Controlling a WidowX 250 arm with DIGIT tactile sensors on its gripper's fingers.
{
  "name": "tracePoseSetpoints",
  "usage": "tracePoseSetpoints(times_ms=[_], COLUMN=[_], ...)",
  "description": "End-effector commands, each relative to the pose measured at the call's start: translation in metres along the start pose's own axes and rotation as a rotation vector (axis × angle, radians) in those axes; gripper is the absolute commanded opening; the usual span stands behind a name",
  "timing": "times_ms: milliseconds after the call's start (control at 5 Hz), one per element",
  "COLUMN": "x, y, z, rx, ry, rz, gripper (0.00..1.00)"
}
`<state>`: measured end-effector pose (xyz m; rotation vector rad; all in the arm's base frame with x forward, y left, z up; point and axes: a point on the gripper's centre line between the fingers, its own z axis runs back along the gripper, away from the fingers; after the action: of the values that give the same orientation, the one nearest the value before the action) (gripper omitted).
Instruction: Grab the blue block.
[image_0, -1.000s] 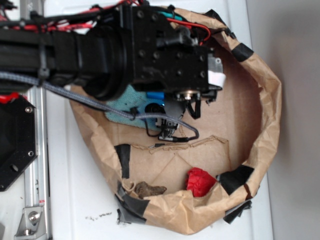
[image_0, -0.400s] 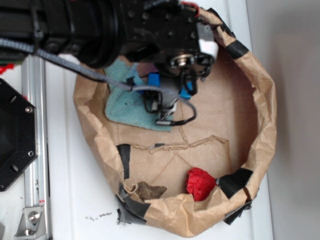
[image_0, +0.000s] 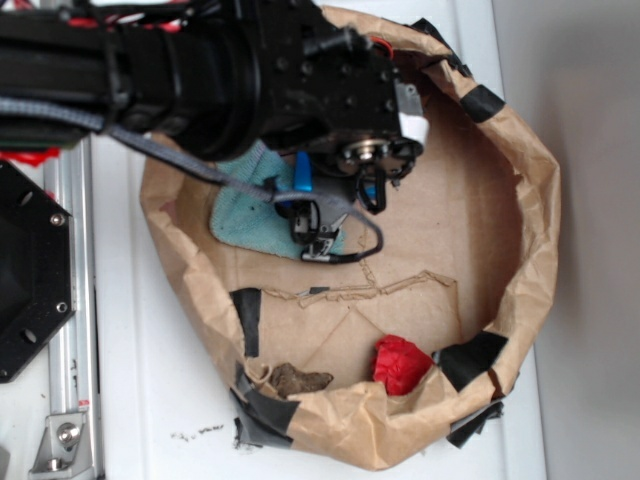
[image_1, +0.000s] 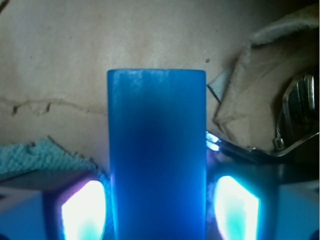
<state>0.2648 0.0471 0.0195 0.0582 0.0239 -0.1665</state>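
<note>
A white bench (image_0: 150, 400) holds a big round tub made of brown paper (image_0: 535, 230), and its crumpled wall is patched with strips of black tape (image_0: 470, 358). The black robot arm (image_0: 180, 70) reaches in from the left, over the far side of the tub, and it hides much of that part. A pale teal fuzzy cloth (image_0: 240, 215) lies flat on the tub floor on the left side, partly under the arm. At the end of the arm is the gripper (image_0: 345, 185), and it is pinching the blue block (image_1: 156, 155). In the wrist view the block fills the middle, standing long and straight between the two gripper fingers (image_1: 82, 210), which glow bright on both sides of it. In the outside view only a small bit of the blue block (image_0: 302, 172) peeks out beside the gripper, above the right end of the cloth. A small red lump (image_0: 400, 363) sits on the near side of the tub, against the wall. A little brown scrap (image_0: 298, 379) lies to the left of the red lump, well apart from the cloth.
</note>
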Motion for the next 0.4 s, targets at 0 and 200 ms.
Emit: tracePoseSetpoints(times_ms=[0, 200], x=[0.008, 0.009], y=[0.005, 0.008], z=[0.017, 0.029], rx=[0.016, 0.025], ry=[-0.055, -0.075], rz=[0.011, 0.024], gripper=[0.0, 0.0])
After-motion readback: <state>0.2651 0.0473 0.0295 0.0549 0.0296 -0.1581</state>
